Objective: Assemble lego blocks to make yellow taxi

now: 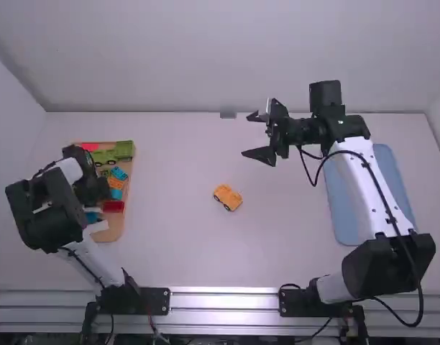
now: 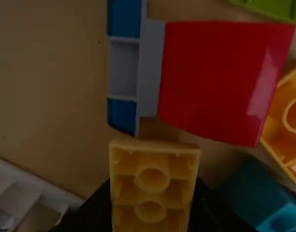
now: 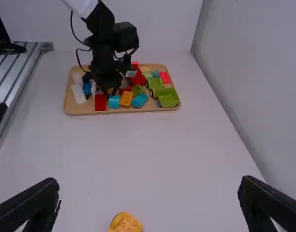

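White walls (image 1: 205,61) frame the play, and down at the tray the left gripper (image 2: 150,195) has business: its fingers look closed on a yellow block (image 2: 153,174), hollow underside towards the wrist camera. Over the far half of the table, the right gripper (image 1: 250,135) stands wide open, nothing in it.

Tricky one, this! For a sound join, that hollow side must meet studs, so the block probably wants turning over, perhaps with a handover to the free gripper. Best to lift straight up first, clear of the red block (image 2: 211,82) just beside it, then carry it level. The target sits mid-table: the yellow car body (image 1: 227,197), wheels on. One gripper should steady that body while the other lines up the edges and presses evenly; push it unsupported and it could roll or skid. Early-to-middle going, by the look of it.

Further out, the wooden tray (image 1: 113,231) lies on the left with its mixed blocks, a green vehicle (image 1: 123,150) at its far end. Smooth white table (image 1: 177,251) runs between, a blue mat (image 1: 347,215) lies under the right arm, and a metal rail (image 1: 223,302) crosses the near edge.
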